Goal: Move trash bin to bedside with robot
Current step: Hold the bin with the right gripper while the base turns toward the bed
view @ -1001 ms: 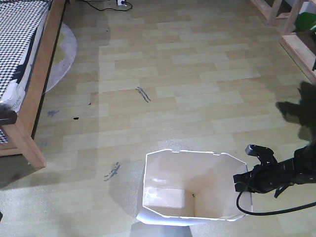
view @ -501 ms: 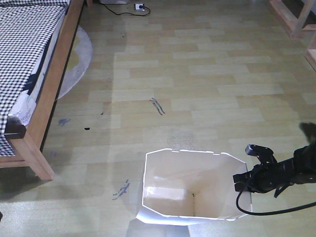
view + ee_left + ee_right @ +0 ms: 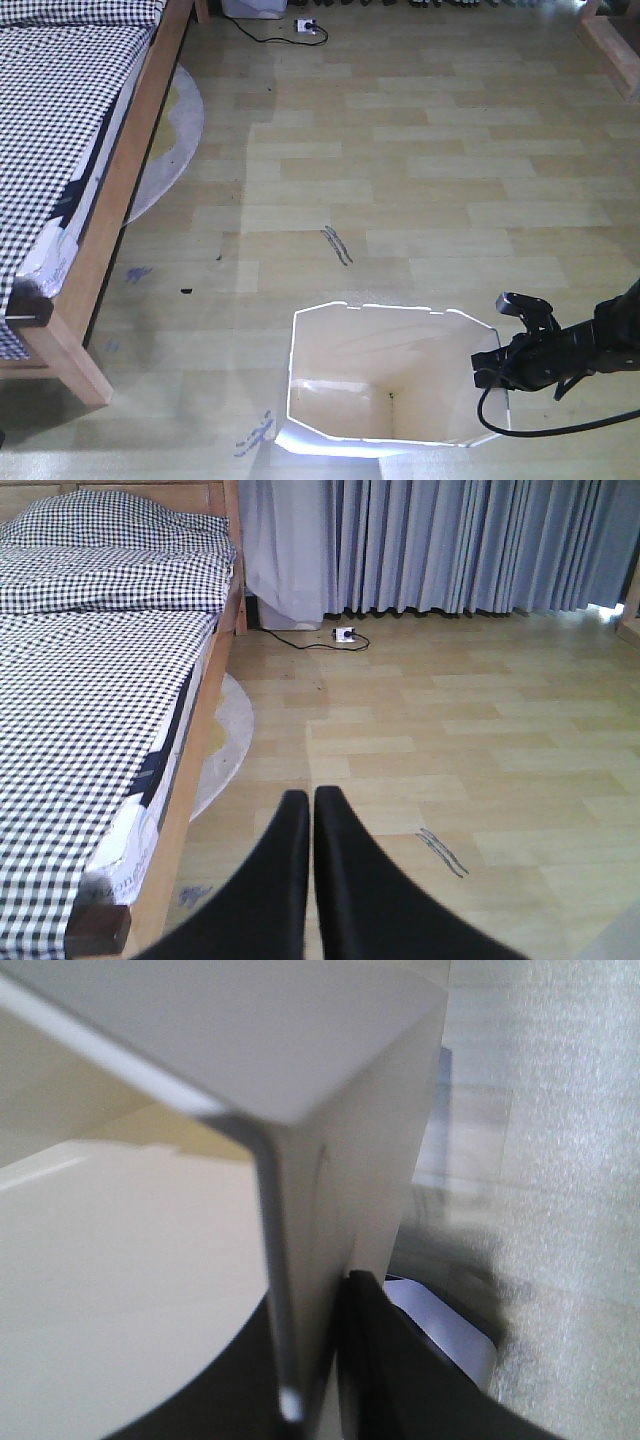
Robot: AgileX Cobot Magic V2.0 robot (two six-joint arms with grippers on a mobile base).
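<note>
The white faceted trash bin (image 3: 335, 375) is held open-topped above the wood floor at the bottom centre of the front view. My right gripper (image 3: 491, 367), black with a trailing cable, is shut on the bin's right wall; the right wrist view shows the thin wall (image 3: 330, 1110) pinched between the right gripper's (image 3: 316, 1305) fingers. The bed (image 3: 60, 120), with checked bedding and a light wooden frame, runs along the left, about a bin's width of floor away from the bin. My left gripper (image 3: 311, 802) is shut and empty, pointing along the floor beside the bed (image 3: 90, 670).
A round grey rug (image 3: 172, 140) lies partly under the bed. A power strip with a black cable (image 3: 305, 25) sits by the far wall under grey curtains (image 3: 450, 540). Wooden furniture (image 3: 612, 35) stands at the top right. Scuff marks (image 3: 338, 245) streak the floor.
The bed, rug and floor marks have slid right and down in the front view, and more of the bed shows. The bin and right gripper keep the same place in the frame.
</note>
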